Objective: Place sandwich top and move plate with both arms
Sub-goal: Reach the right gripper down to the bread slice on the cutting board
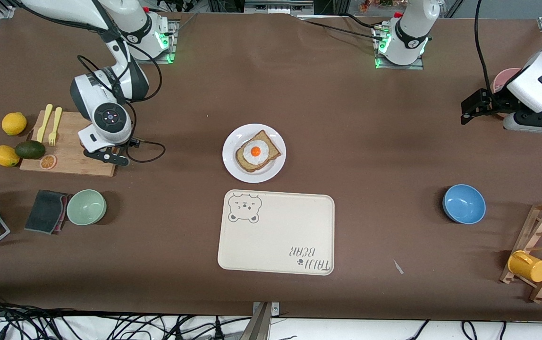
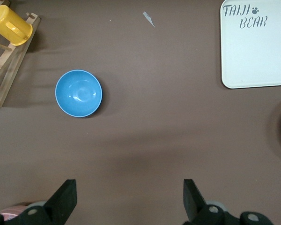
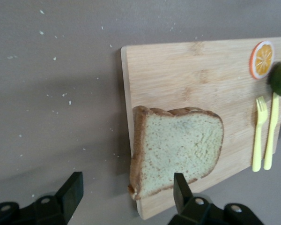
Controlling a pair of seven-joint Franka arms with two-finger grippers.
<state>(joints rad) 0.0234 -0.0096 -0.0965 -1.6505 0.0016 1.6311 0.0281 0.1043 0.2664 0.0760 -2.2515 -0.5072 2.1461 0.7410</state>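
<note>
The sandwich top [image 3: 178,150], a plain brown slice, lies on the wooden cutting board [image 3: 196,79], one corner over the board's edge. In the front view the right arm's wrist hides it. My right gripper [image 3: 127,185] is open above that corner, which lies between its fingers; it shows over the board in the front view [image 1: 108,157]. The white plate [image 1: 238,137] sits mid-table and bears a bread slice with a fried egg [image 1: 257,151]. My left gripper [image 2: 129,185] is open and empty over bare table at the left arm's end [image 1: 469,111].
The cream bear-print tray [image 1: 275,231] lies nearer the camera than the plate. A blue bowl [image 1: 464,203] and a wooden rack with a yellow cup [image 1: 528,266] stand at the left arm's end. A green bowl [image 1: 86,207], lemons and an avocado [image 1: 30,149] are near the board.
</note>
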